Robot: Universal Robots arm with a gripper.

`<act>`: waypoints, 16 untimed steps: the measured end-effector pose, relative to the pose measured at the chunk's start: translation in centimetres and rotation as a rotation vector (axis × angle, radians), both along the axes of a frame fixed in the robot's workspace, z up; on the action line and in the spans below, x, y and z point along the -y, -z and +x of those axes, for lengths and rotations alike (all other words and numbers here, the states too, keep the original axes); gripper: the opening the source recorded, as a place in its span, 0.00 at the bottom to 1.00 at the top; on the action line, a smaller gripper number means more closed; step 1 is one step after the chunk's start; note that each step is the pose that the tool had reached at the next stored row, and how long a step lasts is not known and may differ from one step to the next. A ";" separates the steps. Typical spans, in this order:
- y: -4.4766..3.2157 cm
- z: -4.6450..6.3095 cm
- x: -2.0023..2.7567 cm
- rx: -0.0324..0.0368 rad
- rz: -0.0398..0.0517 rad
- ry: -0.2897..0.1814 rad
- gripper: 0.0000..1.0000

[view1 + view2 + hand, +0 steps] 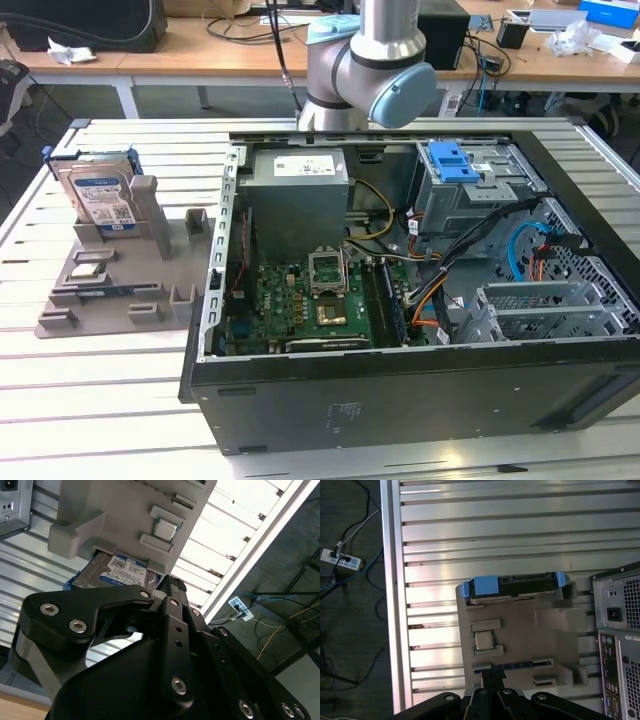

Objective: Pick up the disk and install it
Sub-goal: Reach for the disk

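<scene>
Gripper (pixel 492 674) closed, empty, above the grey holder (pixel 520 630). Disk (pixel 100 195) stands on edge in its slot, 9 o'clock of the case (pixel 400 390). Open your jaws wide first; square them to the disk's flat faces.

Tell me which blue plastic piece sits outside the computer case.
The blue frame on the disk, standing upright in the grey holder at the exterior view's left. The other, the blue latch, tops the drive cage inside the case.

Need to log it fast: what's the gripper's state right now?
Gripper: shut, holding nothing; the disk stands in the grey holder.
</scene>
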State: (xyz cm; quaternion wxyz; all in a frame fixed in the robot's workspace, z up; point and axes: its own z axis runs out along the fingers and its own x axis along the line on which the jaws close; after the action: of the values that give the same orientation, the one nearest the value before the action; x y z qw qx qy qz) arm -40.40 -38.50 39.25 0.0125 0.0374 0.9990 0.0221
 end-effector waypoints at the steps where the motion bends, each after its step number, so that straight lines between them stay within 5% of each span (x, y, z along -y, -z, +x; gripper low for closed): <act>1: 0.00 -0.2 -0.01 -0.0001 -0.0001 0.000 0.11; 5: 0.03 -0.5 -0.29 0.0000 -0.0001 0.000 0.11; 13: 0.10 -0.5 -2.69 0.0001 -0.0030 0.000 0.11; 16: 0.10 -0.5 -3.18 0.0001 -0.0034 0.000 0.11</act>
State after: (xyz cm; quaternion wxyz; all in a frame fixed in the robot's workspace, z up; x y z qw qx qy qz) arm -40.85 -35.33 39.15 0.0126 0.0374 0.9990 0.0204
